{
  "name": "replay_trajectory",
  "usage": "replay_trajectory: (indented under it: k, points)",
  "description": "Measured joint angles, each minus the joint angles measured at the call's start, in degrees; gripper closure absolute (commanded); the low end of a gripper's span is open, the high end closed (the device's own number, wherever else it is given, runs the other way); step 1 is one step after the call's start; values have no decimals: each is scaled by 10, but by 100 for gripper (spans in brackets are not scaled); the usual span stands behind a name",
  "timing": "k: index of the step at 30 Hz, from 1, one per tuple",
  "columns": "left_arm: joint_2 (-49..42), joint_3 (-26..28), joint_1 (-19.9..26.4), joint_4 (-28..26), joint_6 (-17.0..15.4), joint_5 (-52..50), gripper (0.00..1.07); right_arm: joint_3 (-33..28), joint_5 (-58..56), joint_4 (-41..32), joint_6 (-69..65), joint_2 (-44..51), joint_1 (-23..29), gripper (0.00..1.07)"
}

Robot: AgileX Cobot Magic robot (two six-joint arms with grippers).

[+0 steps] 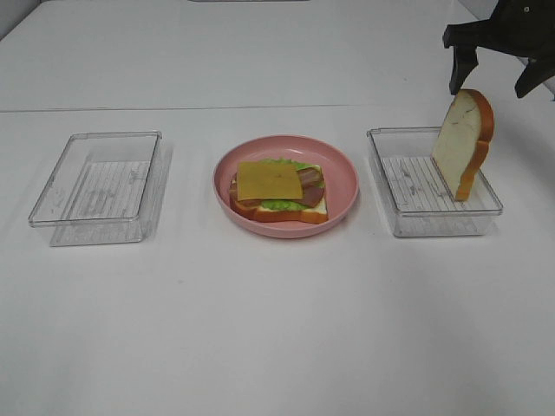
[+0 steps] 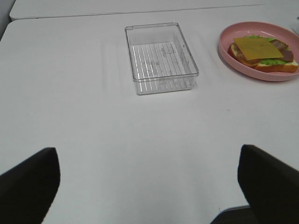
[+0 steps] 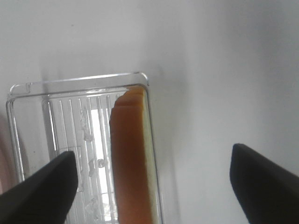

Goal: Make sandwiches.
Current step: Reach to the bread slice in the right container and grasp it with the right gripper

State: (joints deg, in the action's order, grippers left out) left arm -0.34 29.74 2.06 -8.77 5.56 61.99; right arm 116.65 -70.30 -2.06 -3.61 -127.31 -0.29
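An open-faced sandwich (image 1: pixel 279 192) sat on a round pink plate (image 1: pixel 340 166) at the centre of the white table (image 1: pixel 260 329): a bottom bread slice, green lettuce, bacon strips and a yellow cheese slice (image 1: pixel 269 179) on top. The second bread slice (image 1: pixel 464 143) stood on edge in the clear tray (image 1: pixel 408 217) to the plate's right, leaning on its far-right wall. Above it hung the right gripper (image 1: pixel 499 74), jaws spread wide and holding nothing. The left gripper (image 2: pixel 149 186) hovered over bare table, jaws likewise apart, with another clear tray (image 2: pixel 161 58) beyond it.
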Motion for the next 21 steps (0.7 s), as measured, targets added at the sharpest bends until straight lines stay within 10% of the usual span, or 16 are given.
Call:
replay_trajectory:
  k: [15,20,21]
  points:
    - [0,0,0,0,0,0,9,-21,1,-18,11,-38,0,30]
    - [0,0,0,0,0,0,9,-21,1,-22,11,-40,0,56]
    - [0,0,0,0,0,0,9,-21,1,-23,13,-40,0,76]
